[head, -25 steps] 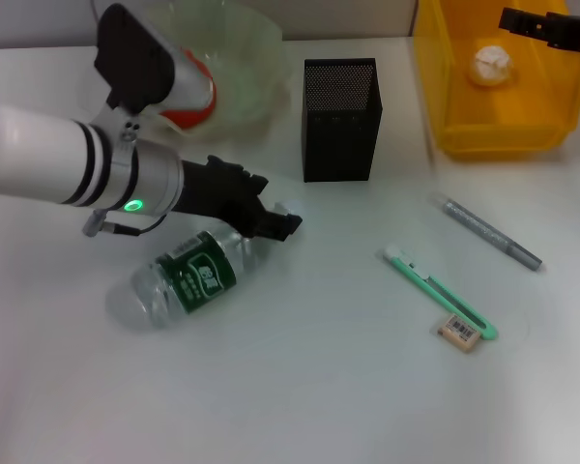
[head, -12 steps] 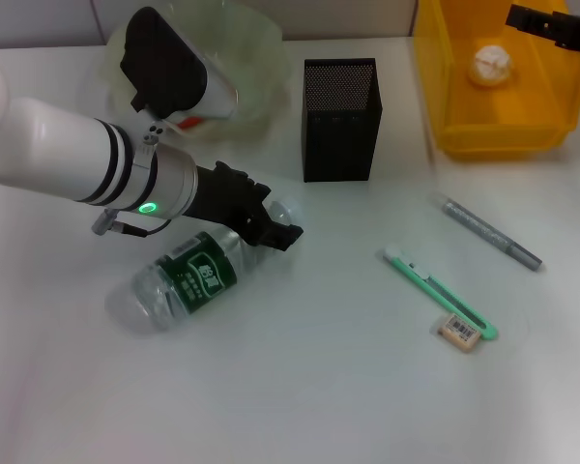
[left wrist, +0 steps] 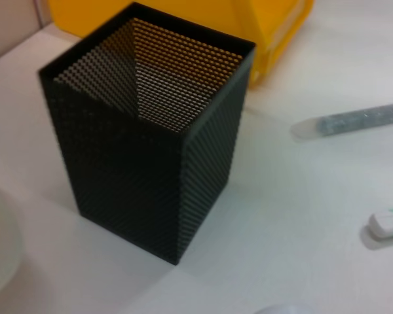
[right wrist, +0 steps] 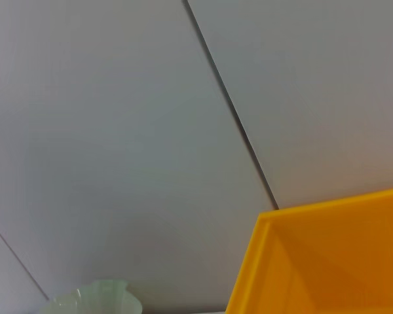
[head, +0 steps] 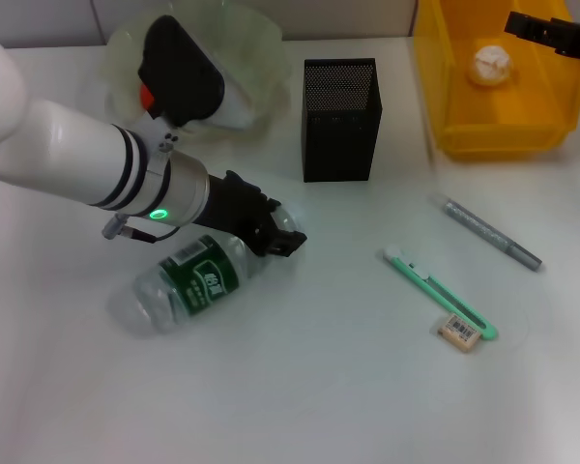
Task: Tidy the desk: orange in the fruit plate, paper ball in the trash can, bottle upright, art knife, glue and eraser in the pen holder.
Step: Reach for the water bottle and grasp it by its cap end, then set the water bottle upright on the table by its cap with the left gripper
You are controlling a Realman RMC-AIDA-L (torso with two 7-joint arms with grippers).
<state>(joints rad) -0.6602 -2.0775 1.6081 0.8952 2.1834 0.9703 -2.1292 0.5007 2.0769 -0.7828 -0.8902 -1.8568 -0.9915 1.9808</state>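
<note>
A clear bottle [head: 188,280] with a green label lies on its side on the table. My left gripper [head: 271,230] is down over its neck, near the cap [head: 288,215]. The orange [head: 147,97] peeks out behind my left arm in the pale fruit plate [head: 261,48]. The paper ball [head: 491,65] lies in the yellow trash can [head: 493,126]. The black mesh pen holder [head: 339,119] [left wrist: 150,144] stands behind the bottle. The grey glue [head: 490,232] [left wrist: 354,121], green art knife [head: 435,287] and eraser [head: 461,332] lie on the table's right. My right gripper [head: 553,31] hovers over the trash can.
The left wrist view shows the knife's tip [left wrist: 386,222] and the trash can's corner [left wrist: 262,26] behind the pen holder. The right wrist view shows a grey wall, the trash can's rim [right wrist: 327,261] and the plate's edge [right wrist: 95,297]. The table's front is bare white.
My left arm has swung right and lowered onto the bottle's neck, and it now covers more of the orange and plate. The bottle has shifted only slightly. The right gripper has barely moved.
</note>
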